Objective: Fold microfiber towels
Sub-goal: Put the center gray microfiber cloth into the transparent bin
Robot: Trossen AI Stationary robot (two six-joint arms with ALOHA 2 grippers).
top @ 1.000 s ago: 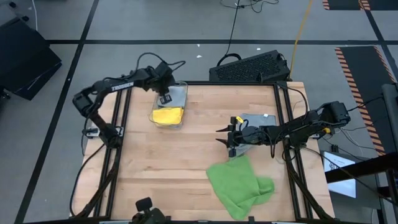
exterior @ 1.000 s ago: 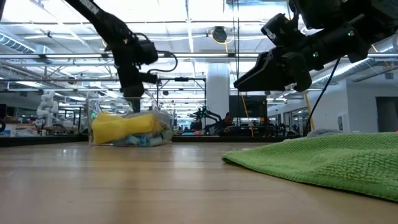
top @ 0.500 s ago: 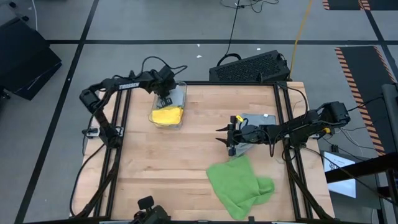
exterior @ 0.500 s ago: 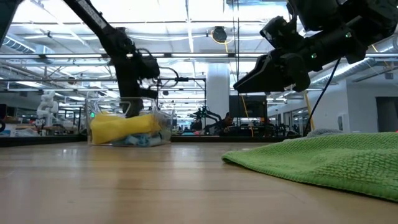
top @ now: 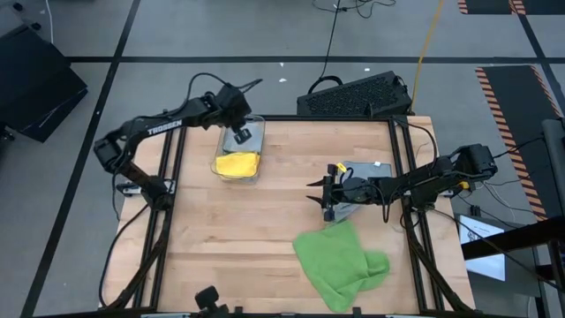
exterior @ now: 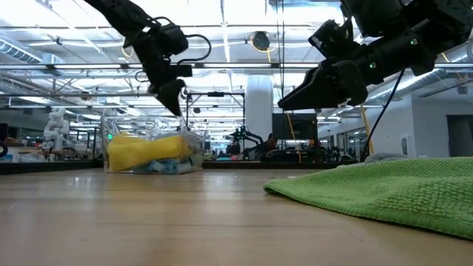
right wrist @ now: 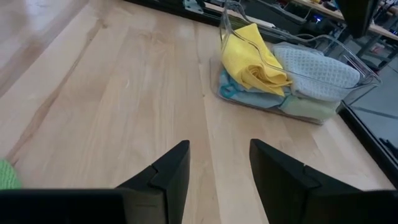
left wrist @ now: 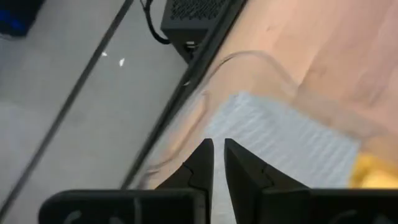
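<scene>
At the far left of the table (top: 229,230), the left gripper (top: 240,134) hangs above the clear plastic bin (top: 251,168) with its fingers (left wrist: 202,163) pressed nearly together and nothing between them. It is lifted clear of the bin's rim in the low view. Below it in the bin lie the yellow towel (top: 237,163), a grey towel (right wrist: 314,70) directly beneath the fingertips, and a light blue towel (right wrist: 239,94) and a pale green one (right wrist: 308,107) under those. Further right, the right gripper (top: 327,200) hovers over bare wood with its fingers (right wrist: 168,171) spread apart and empty. The bright green towel (top: 340,262) lies rumpled on the table just beside it, toward the near edge, and a folded grey towel (top: 371,169) sits behind the gripper under the arm.
</scene>
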